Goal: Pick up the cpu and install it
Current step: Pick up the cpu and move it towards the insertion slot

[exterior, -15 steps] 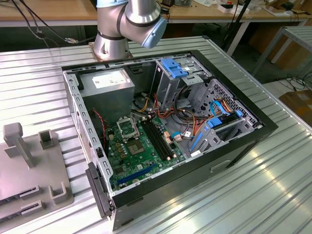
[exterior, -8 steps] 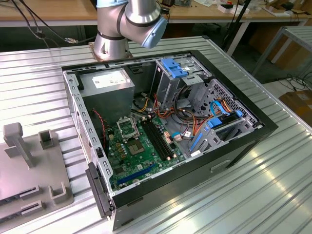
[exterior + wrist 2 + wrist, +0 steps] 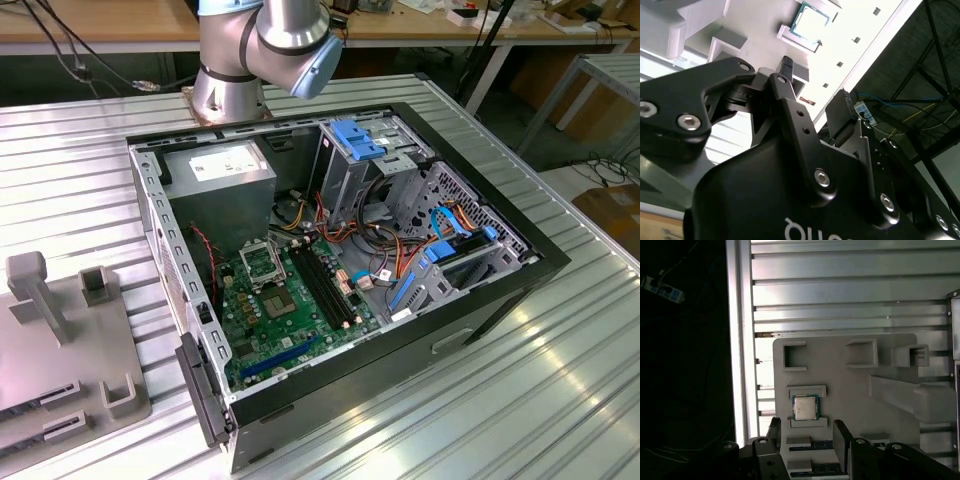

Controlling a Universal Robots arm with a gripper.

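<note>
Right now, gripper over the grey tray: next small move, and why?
Probably lower the gripper toward the cpu. Its fingers stand open and empty, and the cpu lies flat in its slot on the grey tray, lined up with the gap between them but not yet touched.

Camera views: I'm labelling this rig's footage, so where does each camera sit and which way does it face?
Exterior view: off the arm, above the table, looking down into the open computer case; the arm shows behind it.
First wrist view: on the wrist, looking past the open gripper at the cpu in the grey tray.
Second wrist view: close behind the gripper, looking along its black links to the cpu.
Shared: both wrist views show gripper, cpu and tray.
</note>
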